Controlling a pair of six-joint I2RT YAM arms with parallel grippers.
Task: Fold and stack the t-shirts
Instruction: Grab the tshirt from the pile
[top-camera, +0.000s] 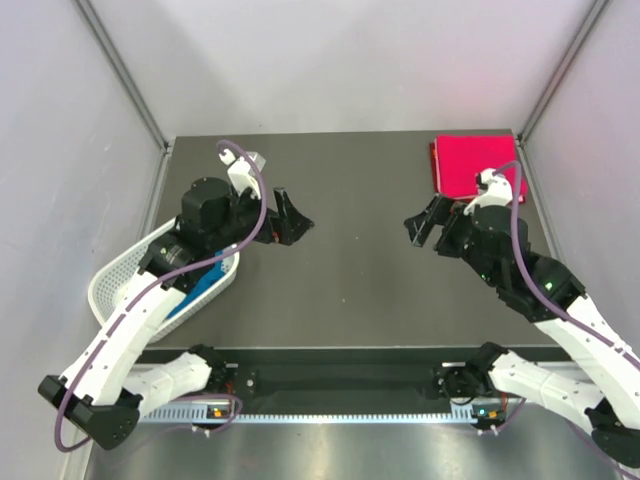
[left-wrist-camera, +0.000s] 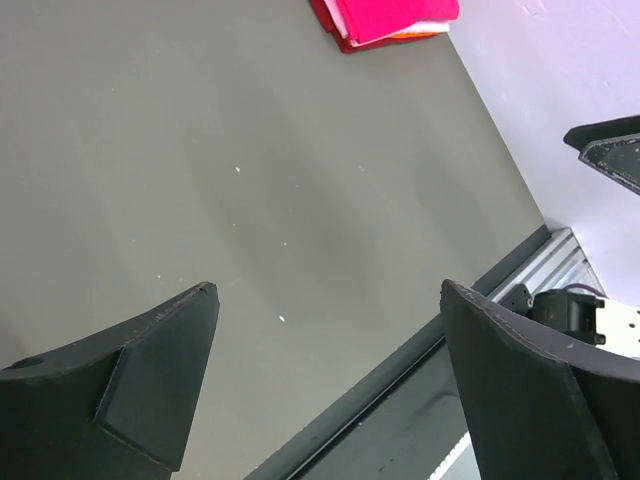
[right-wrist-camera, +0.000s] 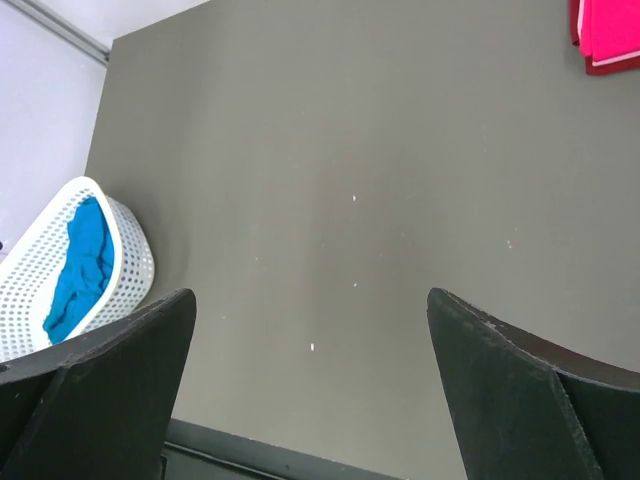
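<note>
Blue t-shirt in basket, pink t-shirt folded

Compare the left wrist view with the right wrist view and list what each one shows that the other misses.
Left wrist only: the ribbed metal rail along the table's edge. Right wrist only: the white basket holding the blue t-shirt. Both: the folded pink-red t-shirt at the top of the picture, the grey table, and that arm's own fingers spread wide with nothing between them.
</note>
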